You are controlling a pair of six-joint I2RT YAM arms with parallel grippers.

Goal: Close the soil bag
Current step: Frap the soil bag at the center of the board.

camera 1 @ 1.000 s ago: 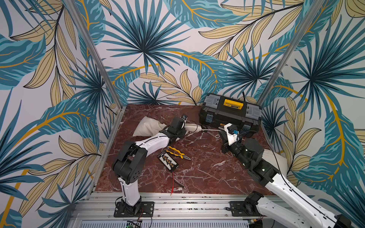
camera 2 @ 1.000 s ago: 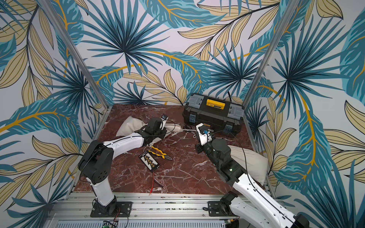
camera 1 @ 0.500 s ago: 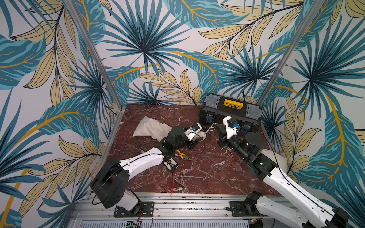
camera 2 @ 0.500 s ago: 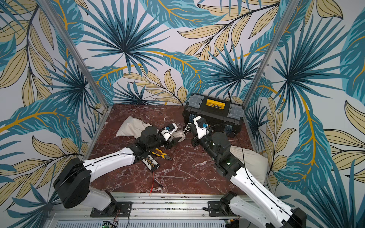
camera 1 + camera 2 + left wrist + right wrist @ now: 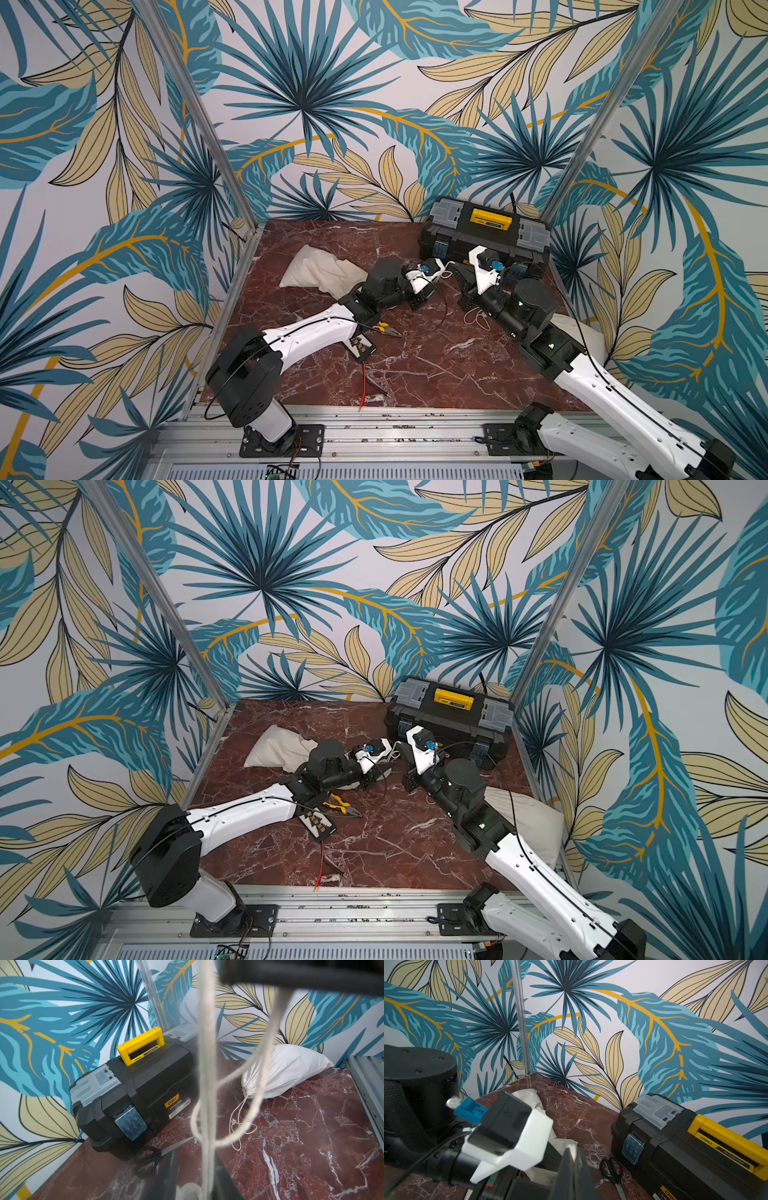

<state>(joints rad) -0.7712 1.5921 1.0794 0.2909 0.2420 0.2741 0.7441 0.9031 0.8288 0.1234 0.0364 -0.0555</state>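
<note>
Left wrist view has a pale drawstring (image 5: 205,1084) running between the fingers of the left gripper (image 5: 195,1160). Its jaws stand narrowly apart around the cord, and whether they pinch it I cannot tell. The right gripper (image 5: 572,1153) is closed, with something pale at its tip. The soil bag (image 5: 320,272) lies toward the back left of the worktop (image 5: 436,374), its mouth end covered by the left wrist in both top views. A toolbox (image 5: 145,1084) fills the back right corner, scissors (image 5: 153,1157) before it. A second white bag (image 5: 291,1070) sits at the right edge. Pliers (image 5: 384,328) lie beside the left forearm.
</note>
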